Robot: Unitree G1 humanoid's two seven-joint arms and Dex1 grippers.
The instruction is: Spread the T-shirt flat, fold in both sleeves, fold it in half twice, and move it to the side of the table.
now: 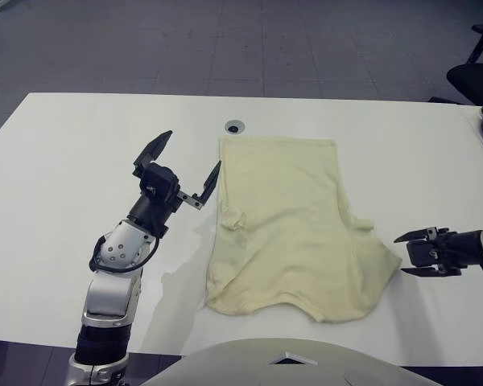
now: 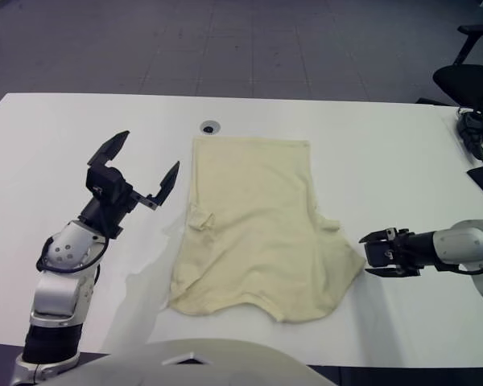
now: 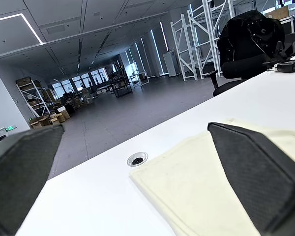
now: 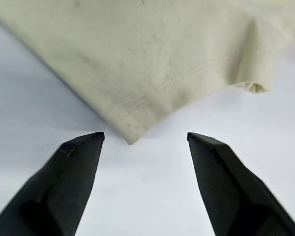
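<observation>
Two tools are held with fingers apart, one at each side of the T-shirt (image 1: 290, 225), which is laid lengthwise on the white bench (image 1: 64, 161), only its left sleeve seemingly tucked in. The right tool (image 1: 400, 256) is set low, just off the shirt's near right corner, with that corner lined up between its fingers, probably for pinching. The left tool (image 1: 191, 150) is raised just beside the shirt's left edge. A round cable port (image 1: 235, 126) is seen just beyond the shirt's far left corner; its contents cannot be told.

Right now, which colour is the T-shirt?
Pale yellow, plain; the T-shirt shows best in the left eye view.
</observation>
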